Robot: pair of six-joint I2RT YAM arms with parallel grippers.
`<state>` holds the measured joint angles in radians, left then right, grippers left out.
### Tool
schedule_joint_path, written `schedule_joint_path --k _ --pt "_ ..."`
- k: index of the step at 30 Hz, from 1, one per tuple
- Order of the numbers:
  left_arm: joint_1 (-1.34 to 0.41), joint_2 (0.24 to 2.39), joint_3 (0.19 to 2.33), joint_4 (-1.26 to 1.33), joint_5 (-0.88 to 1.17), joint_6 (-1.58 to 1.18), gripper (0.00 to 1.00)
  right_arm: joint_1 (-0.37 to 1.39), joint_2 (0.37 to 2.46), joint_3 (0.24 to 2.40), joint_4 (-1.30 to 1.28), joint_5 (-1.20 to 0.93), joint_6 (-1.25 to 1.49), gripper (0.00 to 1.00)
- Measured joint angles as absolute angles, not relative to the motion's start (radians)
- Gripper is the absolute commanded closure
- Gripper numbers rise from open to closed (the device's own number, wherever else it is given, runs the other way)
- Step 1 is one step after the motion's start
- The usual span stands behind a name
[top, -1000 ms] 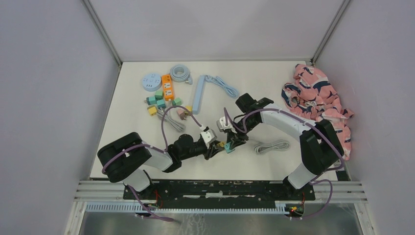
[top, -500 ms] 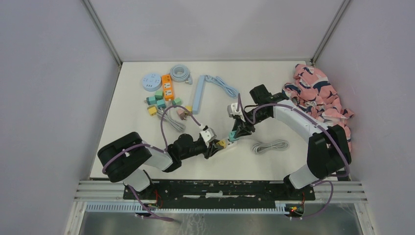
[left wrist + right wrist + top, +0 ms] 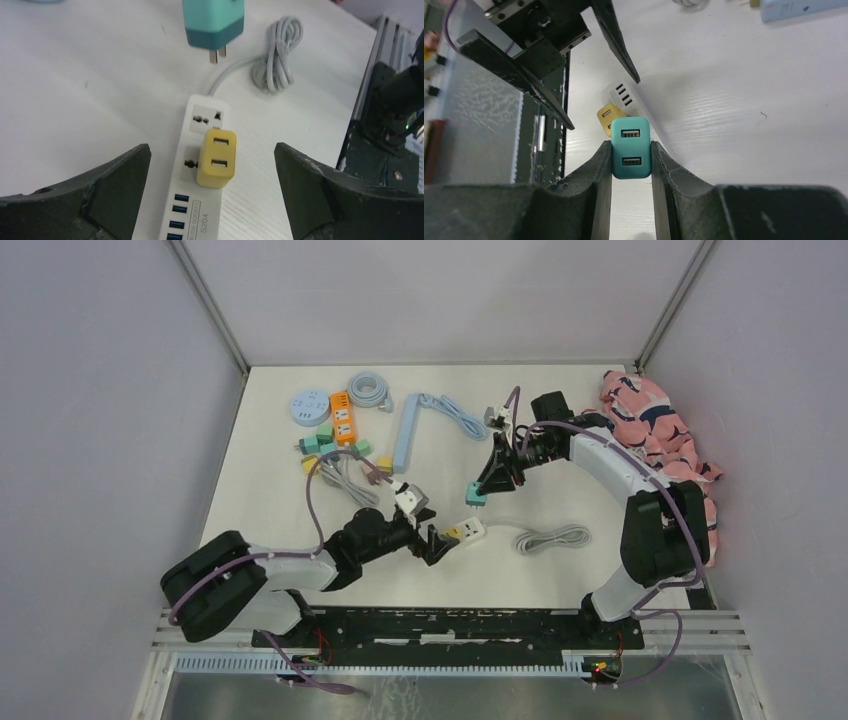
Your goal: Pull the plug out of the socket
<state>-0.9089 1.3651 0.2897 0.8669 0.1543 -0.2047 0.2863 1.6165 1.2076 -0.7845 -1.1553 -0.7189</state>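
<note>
It's out! The right pincer [image 3: 630,146], clamped on the teal two-port plug [image 3: 213,22], has lifted it clear of the white power strip [image 3: 204,107]. The left pincer [image 3: 211,150] has just sprung wide open astride that strip, where a yellow cube plug [image 3: 216,159] stays seated.

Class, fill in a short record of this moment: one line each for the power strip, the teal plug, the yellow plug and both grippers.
power strip: lying flat, end socket vacant
teal plug: off the strip, prongs bare, held in the air
right gripper: shut on the teal plug
yellow plug: seated in the strip
left gripper: open, fingers either side of the strip, apart from it
</note>
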Motion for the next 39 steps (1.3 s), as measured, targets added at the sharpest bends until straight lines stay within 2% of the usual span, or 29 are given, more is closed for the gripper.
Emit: schedule_joint_path --k 8,15,34,39 --pt "-0.822 1.152 0.291 0.755 0.119 -0.355 0.0 0.265 1.697 1.207 -0.551 -1.187 -0.226 1.0" --pt "-0.798 1.112 0.338 0.62 0.101 -0.467 0.01 0.265 1.736 1.207 -0.433 -1.206 0.016 0.99" --pt "-0.799 1.151 0.457 0.448 0.018 -0.599 0.08 0.265 1.78 1.207 -0.353 -1.213 0.217 0.97" --pt "-0.866 1.201 0.545 0.336 -0.079 -0.59 0.08 0.265 1.782 1.207 -0.352 -1.213 0.231 0.97"
